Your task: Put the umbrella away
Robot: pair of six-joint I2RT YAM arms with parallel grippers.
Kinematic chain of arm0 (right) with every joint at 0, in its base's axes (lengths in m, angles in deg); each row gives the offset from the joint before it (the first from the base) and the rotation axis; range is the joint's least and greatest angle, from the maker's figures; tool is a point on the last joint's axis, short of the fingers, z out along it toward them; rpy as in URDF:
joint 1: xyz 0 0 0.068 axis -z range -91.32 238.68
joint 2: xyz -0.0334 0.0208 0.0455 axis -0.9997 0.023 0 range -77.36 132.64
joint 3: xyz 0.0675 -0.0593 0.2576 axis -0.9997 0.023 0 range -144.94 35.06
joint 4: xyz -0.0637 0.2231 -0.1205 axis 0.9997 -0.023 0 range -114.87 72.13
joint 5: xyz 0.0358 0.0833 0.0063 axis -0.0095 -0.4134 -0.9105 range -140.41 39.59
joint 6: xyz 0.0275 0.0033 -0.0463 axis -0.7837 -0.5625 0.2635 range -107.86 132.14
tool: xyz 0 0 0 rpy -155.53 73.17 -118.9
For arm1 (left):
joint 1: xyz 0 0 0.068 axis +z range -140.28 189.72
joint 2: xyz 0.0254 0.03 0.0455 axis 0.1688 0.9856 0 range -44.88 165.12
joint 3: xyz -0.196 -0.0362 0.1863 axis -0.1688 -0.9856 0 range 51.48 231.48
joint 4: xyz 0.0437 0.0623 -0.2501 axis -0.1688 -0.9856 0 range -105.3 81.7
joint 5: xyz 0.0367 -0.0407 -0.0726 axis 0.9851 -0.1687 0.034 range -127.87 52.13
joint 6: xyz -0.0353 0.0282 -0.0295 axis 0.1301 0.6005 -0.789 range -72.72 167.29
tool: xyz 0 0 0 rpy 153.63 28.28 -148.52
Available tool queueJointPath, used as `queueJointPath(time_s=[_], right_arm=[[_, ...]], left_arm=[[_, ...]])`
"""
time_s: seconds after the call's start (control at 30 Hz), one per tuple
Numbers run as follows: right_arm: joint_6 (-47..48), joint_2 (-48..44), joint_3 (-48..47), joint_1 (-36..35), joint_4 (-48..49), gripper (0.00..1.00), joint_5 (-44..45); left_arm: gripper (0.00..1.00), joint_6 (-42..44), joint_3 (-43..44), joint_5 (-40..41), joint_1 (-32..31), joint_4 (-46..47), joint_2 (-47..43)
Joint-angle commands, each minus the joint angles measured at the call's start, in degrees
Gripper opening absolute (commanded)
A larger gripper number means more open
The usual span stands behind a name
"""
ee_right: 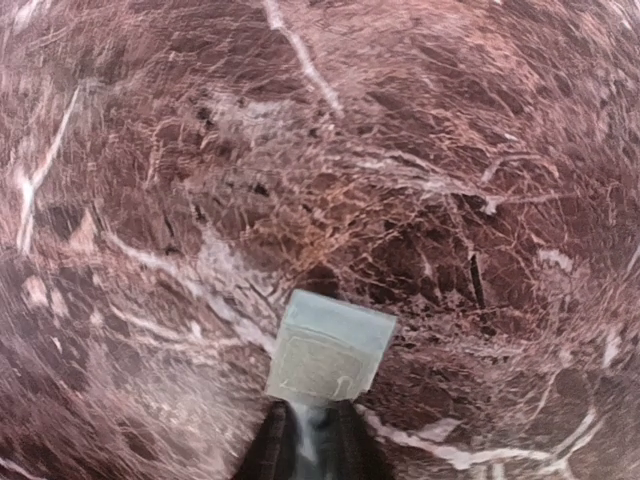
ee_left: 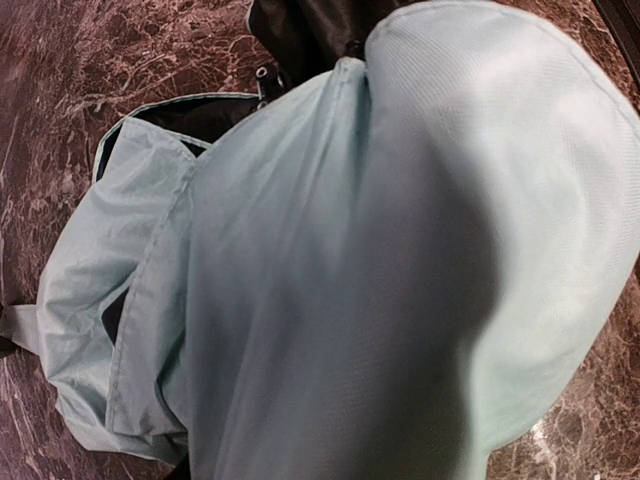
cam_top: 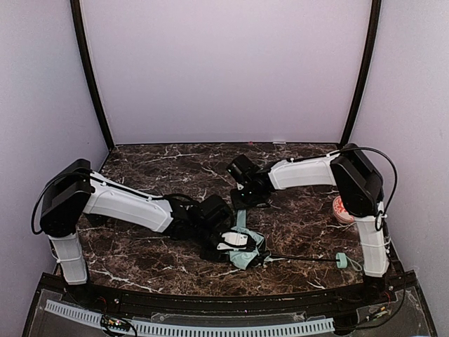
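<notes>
The umbrella (cam_top: 249, 254) lies collapsed on the marble table, with mint fabric bunched at the centre front. Its thin black shaft (cam_top: 302, 258) runs right to the small mint handle (cam_top: 342, 261). My left gripper (cam_top: 226, 242) rests on the bunched fabric. In the left wrist view the mint fabric (ee_left: 380, 260) fills the frame and hides the fingers, with black lining (ee_left: 300, 30) at the top. My right gripper (cam_top: 245, 200) is shut on the umbrella's mint closing strap (cam_top: 242, 219). In the right wrist view the strap's tab (ee_right: 330, 352) sticks out from the shut gripper (ee_right: 315, 440), just above the table.
An orange-red white-patterned ball (cam_top: 342, 209) sits at the right, beside the right arm's base. The dark marble table (cam_top: 175, 165) is walled by pale panels at the back and sides. A black rail (cam_top: 224, 302) runs along the front edge.
</notes>
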Motion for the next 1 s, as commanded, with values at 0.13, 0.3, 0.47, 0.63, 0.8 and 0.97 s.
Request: queueJointPath(time_s=[0.13, 0.3, 0.47, 0.63, 0.8, 0.97], right_arm=[[1.53, 1.63, 0.97, 2.13, 4.16, 0.00, -4.94], [3.47, -1.94, 0.23, 7.60, 16.05, 0.00, -3.60], [5.19, -2.47, 0.26, 11.37, 25.27, 0.00, -7.34], [6.39, -2.94, 0.00, 12.18, 28.44, 0.00, -7.43], [5.11, -2.29, -1.27, 15.43, 31.60, 0.00, -7.38], [7.09, -0.55, -7.80, 16.14, 29.52, 0.00, -4.80]], left_arm=[[0.00, -0.74, -2.33, -0.95, -0.83, -14.27, 5.11], [0.00, -1.05, -0.43, -8.42, -0.83, -18.45, 2.12], [0.00, -1.31, -0.04, -9.20, -0.83, -22.00, 1.42], [0.00, -0.65, 0.90, -12.77, -0.76, -23.54, 1.57], [0.00, 0.81, 4.64, -23.28, -0.39, -26.83, 1.86], [0.00, 2.43, 6.79, -30.93, 0.09, -31.79, 3.22]])
